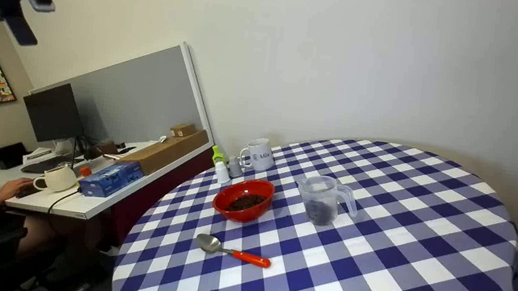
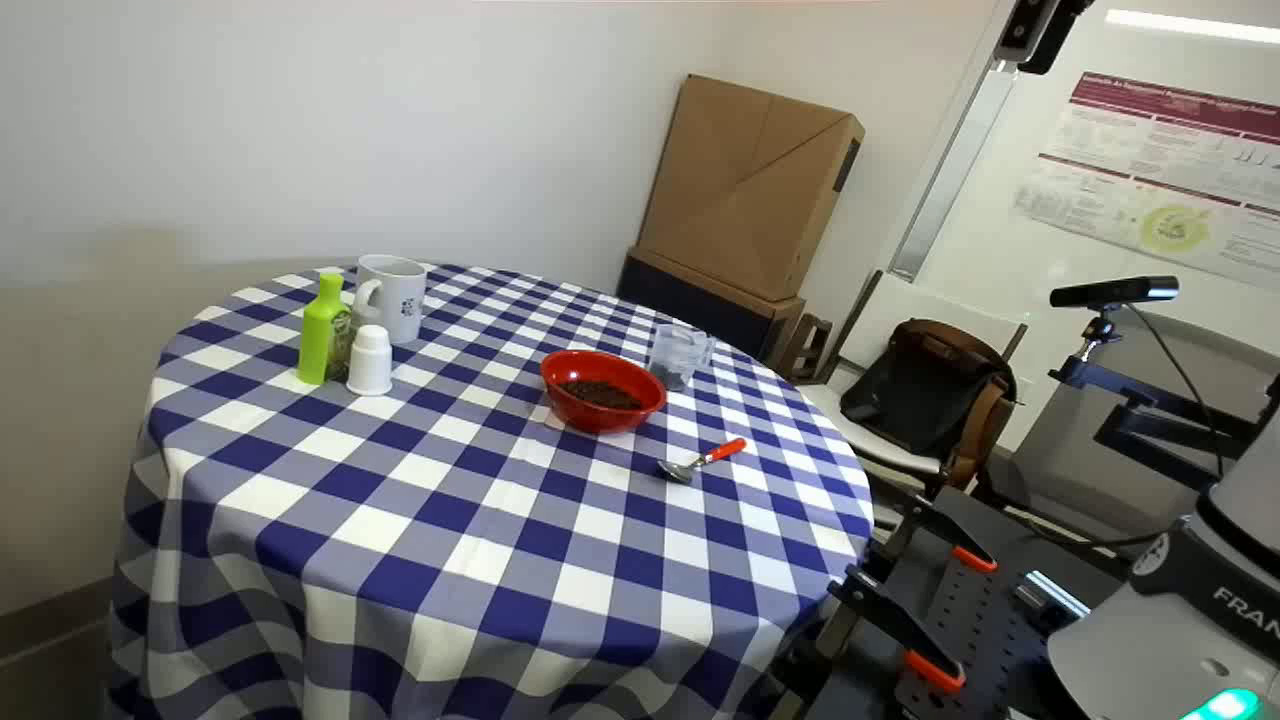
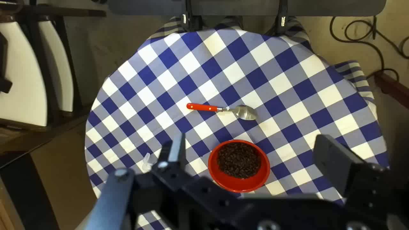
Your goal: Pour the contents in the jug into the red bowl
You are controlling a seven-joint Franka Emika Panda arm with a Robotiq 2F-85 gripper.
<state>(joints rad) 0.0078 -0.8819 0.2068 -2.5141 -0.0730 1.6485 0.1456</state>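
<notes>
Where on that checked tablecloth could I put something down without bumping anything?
Bare tablecloth lies beside the jug, on its handle side away from the red bowl; another patch lies between the spoon and the edge, away from the bowl. It's crowded where the mug, green bottle and two shakers stand close.

I see the red bowl [image 2: 600, 420] glossy, the cloth [image 2: 480, 500] under it matt, the jug [image 1: 319, 196] near it smooth plastic.

The robot arm [image 2: 1165, 640] reads "FRAN"; lettering on mug [image 1: 260, 155] and poster [image 2: 1150, 180] is blurred.
</notes>
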